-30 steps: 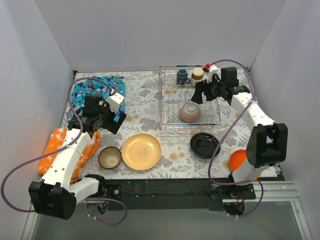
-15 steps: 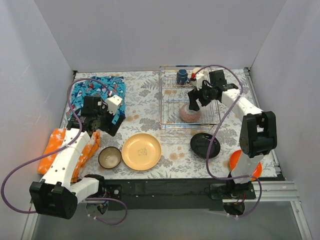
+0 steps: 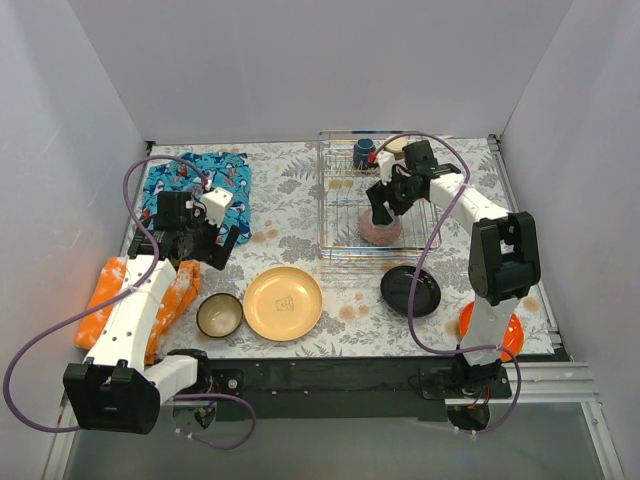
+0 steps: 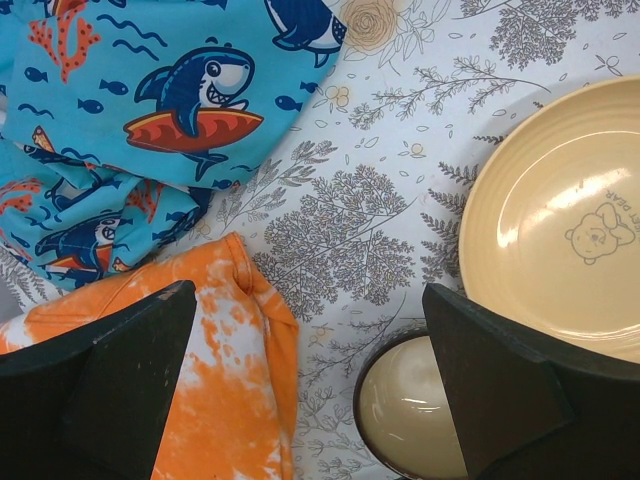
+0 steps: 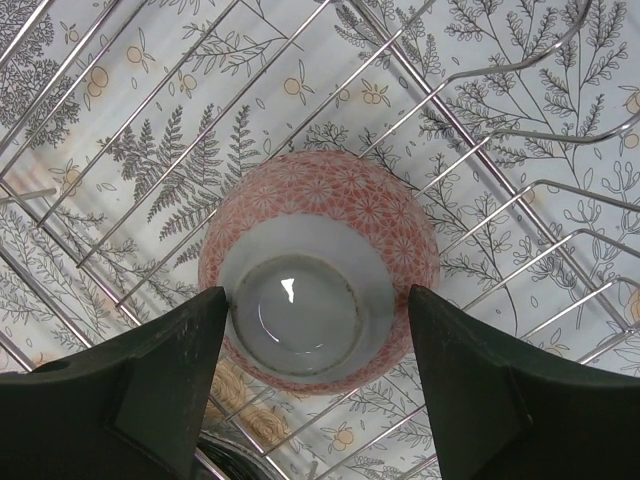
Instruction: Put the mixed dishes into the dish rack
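The silver dish rack (image 3: 327, 200) stands at the back right. In it a pink patterned bowl (image 3: 380, 230) lies upside down, with a dark blue mug (image 3: 364, 153) and a beige cup (image 3: 397, 146) at its far end. My right gripper (image 3: 385, 207) is open just above the bowl (image 5: 320, 230), one finger on each side of its foot. My left gripper (image 3: 205, 245) is open and empty over the table, above the dark brown bowl (image 3: 219, 314), which also shows in the left wrist view (image 4: 410, 410). The tan-yellow plate (image 3: 283, 303), black plate (image 3: 410, 291) and orange plate (image 3: 492, 330) lie on the table.
A blue patterned cloth (image 3: 195, 185) lies at the back left and an orange cloth (image 3: 135, 295) at the left edge, partly under my left arm. The orange plate is partly hidden by the right arm's base. The rack's wires (image 5: 480, 70) surround the bowl.
My right gripper has come down over the upside-down bowl. My left gripper has shifted slightly left.
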Robot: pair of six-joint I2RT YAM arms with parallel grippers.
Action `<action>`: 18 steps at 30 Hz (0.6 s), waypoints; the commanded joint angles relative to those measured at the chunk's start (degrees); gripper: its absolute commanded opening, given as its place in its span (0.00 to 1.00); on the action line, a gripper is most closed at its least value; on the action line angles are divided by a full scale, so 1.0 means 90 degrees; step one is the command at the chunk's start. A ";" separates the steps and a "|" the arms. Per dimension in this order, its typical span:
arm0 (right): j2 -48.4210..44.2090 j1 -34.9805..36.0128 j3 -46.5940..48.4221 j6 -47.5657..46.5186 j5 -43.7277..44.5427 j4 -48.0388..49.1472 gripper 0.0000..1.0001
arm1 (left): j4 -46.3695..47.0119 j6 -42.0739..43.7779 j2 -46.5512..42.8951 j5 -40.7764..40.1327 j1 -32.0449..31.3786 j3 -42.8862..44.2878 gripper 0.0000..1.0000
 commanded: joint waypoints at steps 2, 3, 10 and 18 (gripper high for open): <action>-0.0135 0.0162 -0.0081 -0.0164 0.0062 -0.0180 0.72 | 0.0015 -0.0043 -0.0108 0.0162 0.0057 0.0025 0.98; -0.0155 0.0191 -0.0101 -0.0164 0.0043 -0.0180 0.69 | 0.0034 -0.0053 -0.0118 0.0172 0.0067 -0.0004 0.98; 0.0030 0.0494 0.0356 -0.0281 -0.0094 -0.0151 0.37 | 0.0035 -0.0073 -0.0186 0.0211 0.0086 -0.0101 0.98; 0.0382 0.0806 0.1100 -0.0164 -0.0094 -0.0073 0.36 | -0.0004 -0.0131 -0.0303 0.0269 0.0203 -0.0199 0.98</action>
